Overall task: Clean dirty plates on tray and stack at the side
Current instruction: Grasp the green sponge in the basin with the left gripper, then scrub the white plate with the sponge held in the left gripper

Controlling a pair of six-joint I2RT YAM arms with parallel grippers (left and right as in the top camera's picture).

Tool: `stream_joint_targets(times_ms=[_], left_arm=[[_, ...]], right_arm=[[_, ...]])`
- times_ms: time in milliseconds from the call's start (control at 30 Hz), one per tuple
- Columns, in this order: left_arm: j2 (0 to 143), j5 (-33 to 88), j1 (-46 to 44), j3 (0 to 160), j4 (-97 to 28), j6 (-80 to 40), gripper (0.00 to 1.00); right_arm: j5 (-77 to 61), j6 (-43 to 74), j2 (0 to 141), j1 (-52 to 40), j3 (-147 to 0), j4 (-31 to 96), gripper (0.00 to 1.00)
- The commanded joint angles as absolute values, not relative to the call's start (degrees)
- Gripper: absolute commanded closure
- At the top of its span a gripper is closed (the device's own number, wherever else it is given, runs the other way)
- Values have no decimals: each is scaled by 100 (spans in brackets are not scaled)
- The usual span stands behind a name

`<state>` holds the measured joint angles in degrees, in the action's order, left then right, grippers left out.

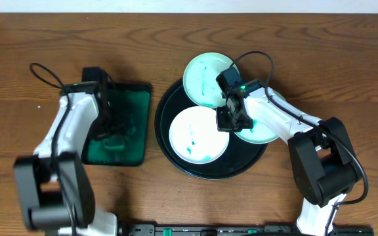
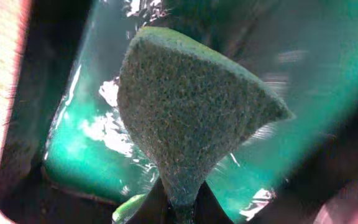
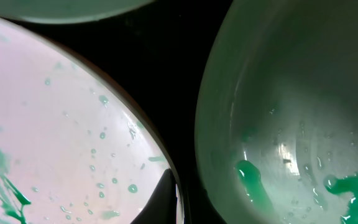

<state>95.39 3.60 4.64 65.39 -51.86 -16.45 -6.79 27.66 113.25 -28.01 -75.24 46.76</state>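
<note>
The round black tray holds three plates with teal smears. One plate lies at the back, one at the front left, and one at the right, partly under my right arm. My right gripper is low between the front-left plate and the right plate. Two dark fingertips show, on either side of the front-left plate's rim. My left gripper is shut on a green sponge over the small green tray.
The rectangular black-rimmed green tray holds wet teal liquid, left of the round tray. Bare wooden table lies on all sides. Cables loop off both arms.
</note>
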Motion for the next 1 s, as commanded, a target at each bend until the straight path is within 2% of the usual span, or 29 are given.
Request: stream_joint_targets(times_ms=[0,333,733,967], left_arm=[[8820,906,412,6790,-5225,-1621,93],[8438,1013,-602,6781,-5089,-2147,93],[9662,1015,-2353,6772,-3889,-3522,93],[10777,2270,-2733,6772,-2718,-4016,93]], right_arm=[[169,3061,11358,-2679,-7520,4451,99],[445,3210,11358,-2744,-7520,4440,99],[473,2908,11358,-2912,-7520,4456,99],[473,2908,11358,-2912,-7520,4456,99]])
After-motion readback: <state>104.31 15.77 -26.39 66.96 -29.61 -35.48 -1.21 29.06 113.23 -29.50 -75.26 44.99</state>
